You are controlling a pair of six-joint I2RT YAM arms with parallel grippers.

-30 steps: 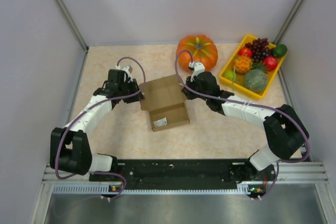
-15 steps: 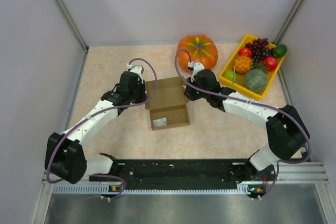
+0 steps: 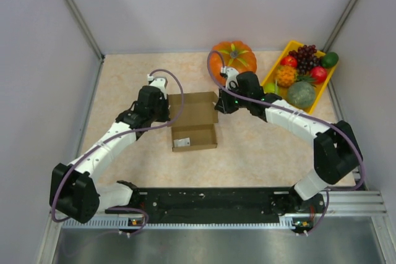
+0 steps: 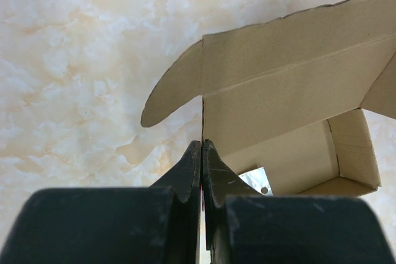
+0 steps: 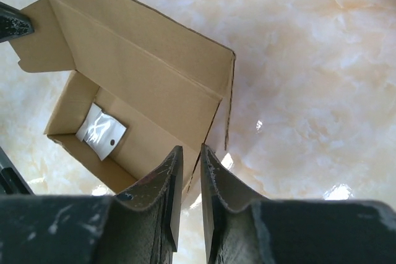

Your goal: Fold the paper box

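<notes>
The paper box [image 3: 195,122] is plain brown cardboard and lies open in the middle of the table, its lid panel leaning back and its tray toward me. A small white packet [image 3: 180,143] lies inside. My left gripper [image 3: 167,114] is at the box's left side. In the left wrist view its fingers [image 4: 189,168] are pressed together on the left edge of the lid panel. My right gripper [image 3: 218,106] is at the box's right side. In the right wrist view its fingers [image 5: 216,174] stand a narrow gap apart astride the lid panel's right edge [image 5: 216,122].
An orange pumpkin [image 3: 238,57] stands just behind my right wrist. A yellow fruit tray [image 3: 281,104] with grapes and other fruit sits at the back right. Grey walls close in the table on the left, back and right.
The box has turned square to the table and shifted a little left and back. My left gripper rose a little at the box's side. My right gripper followed the lid panel's right edge.
</notes>
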